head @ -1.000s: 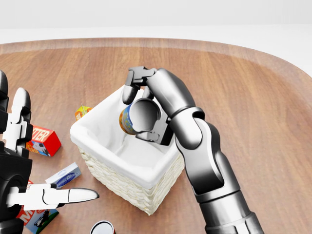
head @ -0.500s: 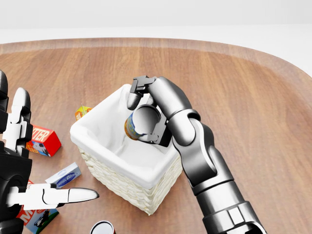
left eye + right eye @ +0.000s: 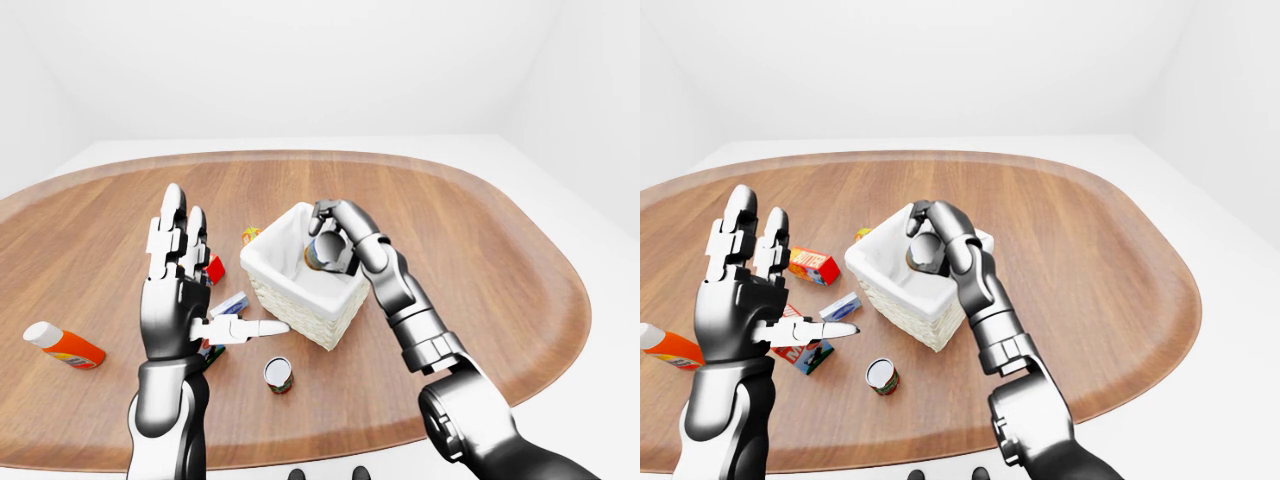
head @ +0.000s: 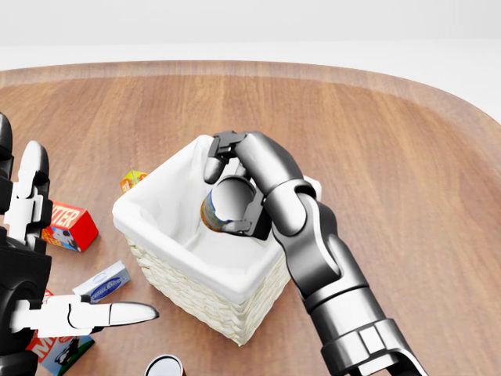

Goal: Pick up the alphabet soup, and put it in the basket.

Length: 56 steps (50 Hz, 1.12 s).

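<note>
White walls and a pale floor surrounded the broad oval wooden table (image 3: 480, 240) in the left-eye view. Near its middle stood the square white-lined wicker basket (image 3: 290, 300). The right hand (image 3: 333, 232) hung over the basket's right rim, its dark fingers clenched round the small blue-and-yellow alphabet soup can (image 3: 314, 254), which sat inside the basket's mouth but off its floor. The left hand (image 3: 178, 290) stood upright at left with fingers spread, grasping nothing. An orange bottle with a white cap (image 3: 62, 344) lay at far left, and a small dark can with a white top (image 3: 277, 374) stood near the basket's near corner.

From the head view the can showed tilted, its label turned left, near the middle of the basket's mouth. A red carton (image 4: 69, 225) and a small blue-and-white box (image 4: 102, 283) lay left of the basket, close to it.

In the right-eye view a flat red-and-blue packet (image 3: 800, 353) lay under the left hand's thumb.

My judgement: the risk was letting go too high or too close to the rim, so the tilted can might strike the lining's edge and roll out, or the forearm might nudge the light basket as it withdrew
</note>
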### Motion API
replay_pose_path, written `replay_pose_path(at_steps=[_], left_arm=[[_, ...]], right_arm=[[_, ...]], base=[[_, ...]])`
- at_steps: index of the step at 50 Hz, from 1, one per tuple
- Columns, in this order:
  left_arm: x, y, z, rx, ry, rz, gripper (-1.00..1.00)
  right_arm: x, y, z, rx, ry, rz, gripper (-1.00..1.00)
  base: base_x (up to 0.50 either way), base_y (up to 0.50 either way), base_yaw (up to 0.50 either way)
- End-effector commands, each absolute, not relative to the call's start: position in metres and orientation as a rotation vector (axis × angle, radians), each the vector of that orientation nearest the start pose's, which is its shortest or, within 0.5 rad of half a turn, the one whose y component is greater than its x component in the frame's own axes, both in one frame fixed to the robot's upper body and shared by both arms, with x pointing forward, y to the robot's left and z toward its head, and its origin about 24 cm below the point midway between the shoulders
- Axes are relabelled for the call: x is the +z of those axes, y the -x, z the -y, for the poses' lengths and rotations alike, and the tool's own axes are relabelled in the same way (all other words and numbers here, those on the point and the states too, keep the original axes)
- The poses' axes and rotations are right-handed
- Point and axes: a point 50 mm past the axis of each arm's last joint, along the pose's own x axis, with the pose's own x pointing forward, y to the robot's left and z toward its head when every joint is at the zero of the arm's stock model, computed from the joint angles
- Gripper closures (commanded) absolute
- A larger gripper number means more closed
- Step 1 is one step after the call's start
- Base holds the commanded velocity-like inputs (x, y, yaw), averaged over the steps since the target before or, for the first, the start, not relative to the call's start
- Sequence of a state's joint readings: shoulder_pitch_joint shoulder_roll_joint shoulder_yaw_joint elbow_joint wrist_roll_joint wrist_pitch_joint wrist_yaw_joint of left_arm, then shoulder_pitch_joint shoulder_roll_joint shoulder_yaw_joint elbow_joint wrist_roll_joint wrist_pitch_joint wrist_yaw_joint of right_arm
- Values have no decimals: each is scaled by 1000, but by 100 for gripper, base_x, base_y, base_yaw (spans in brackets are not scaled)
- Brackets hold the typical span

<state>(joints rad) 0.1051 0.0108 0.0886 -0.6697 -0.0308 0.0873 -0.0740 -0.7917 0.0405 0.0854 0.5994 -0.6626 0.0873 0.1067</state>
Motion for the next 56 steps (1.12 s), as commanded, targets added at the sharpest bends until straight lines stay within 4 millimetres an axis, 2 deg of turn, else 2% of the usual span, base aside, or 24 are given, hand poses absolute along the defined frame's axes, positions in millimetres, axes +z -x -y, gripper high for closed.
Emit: replay_pose_path(at_steps=[1, 11, 13, 14, 15, 56], left_arm=[[161, -204, -170, 26, -37, 481, -100], [160, -206, -170, 25, -38, 473, -100], [160, -206, -170, 25, -37, 473, -100], [160, -206, -170, 25, -37, 472, -100], [159, -206, -170, 25, -38, 472, -100], [159, -206, -169, 22, -38, 472, -100]], right_arm=[[135, -375, 53, 283, 737, 150, 100], [134, -376, 54, 275, 736, 142, 98], [133, -376, 53, 280, 738, 140, -8], [133, -376, 53, 281, 740, 141, -91], [134, -376, 54, 278, 738, 141, -100], [134, -377, 51, 287, 743, 139, -100]], base=[[0, 0, 0], [0, 0, 0], [0, 0, 0], [0, 0, 0], [0, 0, 0], [0, 0, 0]])
